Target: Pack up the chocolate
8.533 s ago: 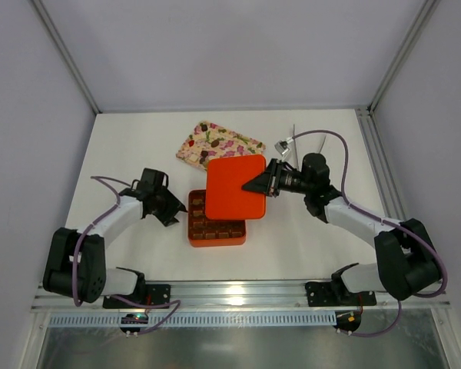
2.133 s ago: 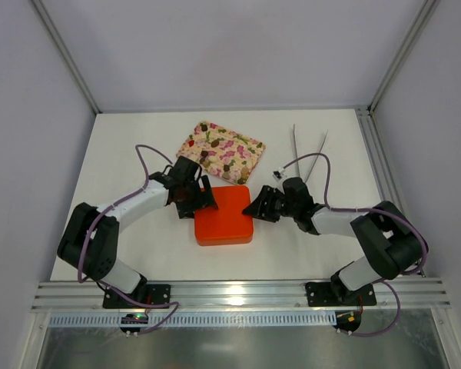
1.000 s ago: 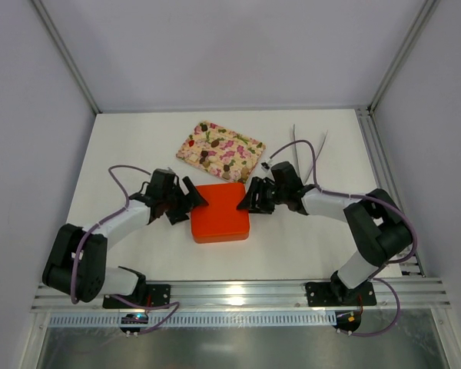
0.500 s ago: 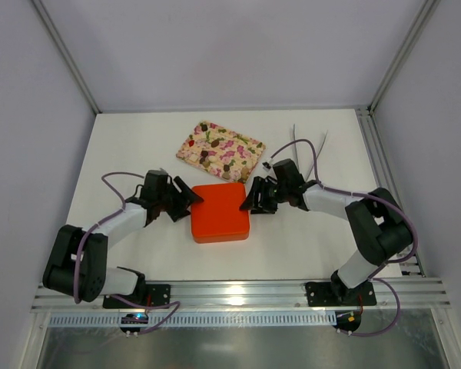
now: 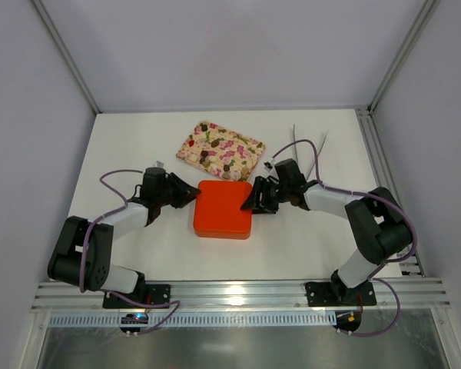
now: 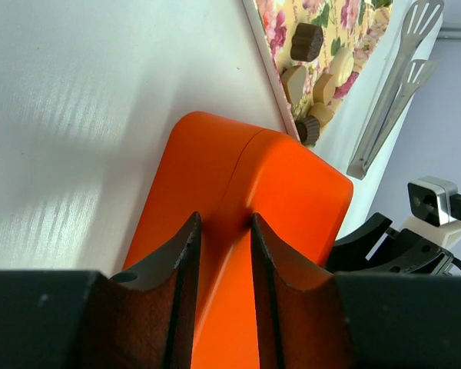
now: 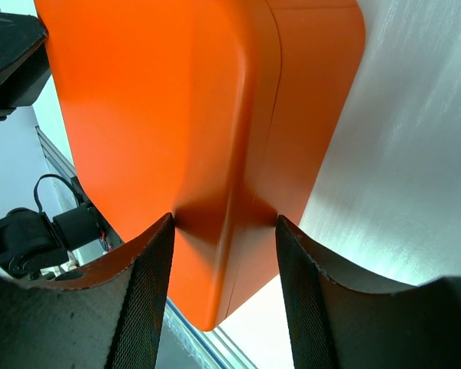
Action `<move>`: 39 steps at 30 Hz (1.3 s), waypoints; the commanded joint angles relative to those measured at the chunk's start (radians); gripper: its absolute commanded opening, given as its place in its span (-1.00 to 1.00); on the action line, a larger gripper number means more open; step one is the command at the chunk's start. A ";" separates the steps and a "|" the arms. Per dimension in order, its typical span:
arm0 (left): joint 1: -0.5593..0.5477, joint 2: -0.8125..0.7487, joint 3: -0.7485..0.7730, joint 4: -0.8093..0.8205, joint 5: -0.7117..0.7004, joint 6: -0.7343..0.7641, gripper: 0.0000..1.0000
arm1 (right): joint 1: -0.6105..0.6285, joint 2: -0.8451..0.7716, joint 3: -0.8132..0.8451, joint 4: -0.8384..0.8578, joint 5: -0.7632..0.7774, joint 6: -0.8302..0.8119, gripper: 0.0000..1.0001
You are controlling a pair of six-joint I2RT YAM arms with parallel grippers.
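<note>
The orange box [image 5: 223, 209] lies closed on the table, its lid on, so any chocolate inside is hidden. My left gripper [image 5: 190, 195] is at its left edge. In the left wrist view its fingers [image 6: 186, 246] pinch across the seam of the orange box [image 6: 284, 192]. My right gripper [image 5: 250, 201] is at the right edge. Its fingers [image 7: 160, 254] straddle the edge of the orange box [image 7: 161, 108] and touch it on both sides. A few chocolate lumps [image 6: 306, 40] lie on the floral tray [image 5: 219, 150].
Metal tongs [image 5: 309, 146] lie behind the right arm; they also show in the left wrist view [image 6: 392, 84]. The floral tray sits just behind the box. The frame's rail [image 5: 238, 292] runs along the near edge.
The lid, held above the open box 8.5 s ago, now sits on it. In the last second my left gripper narrowed onto the box's left edge. The box shifted slightly right.
</note>
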 commanded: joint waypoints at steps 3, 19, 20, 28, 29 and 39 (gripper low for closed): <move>-0.022 0.032 -0.083 -0.234 -0.069 0.046 -0.42 | 0.007 -0.001 -0.057 -0.064 0.079 -0.053 0.10; -0.020 -0.194 0.381 -0.698 -0.146 0.327 0.62 | -0.087 -0.202 0.192 -0.229 0.097 -0.119 0.20; -0.019 -0.203 0.401 -0.712 -0.146 0.339 0.66 | -0.098 -0.224 0.202 -0.237 0.103 -0.121 0.21; -0.020 -0.358 0.544 -0.848 -0.113 0.453 0.76 | -0.119 -0.532 0.226 -0.341 0.304 -0.153 0.38; -0.020 -0.376 0.552 -0.862 -0.126 0.474 0.78 | -0.119 -0.569 0.227 -0.352 0.345 -0.162 0.44; -0.020 -0.515 0.566 -0.976 -0.170 0.543 0.85 | -0.119 -0.830 0.168 -0.467 0.554 -0.211 0.67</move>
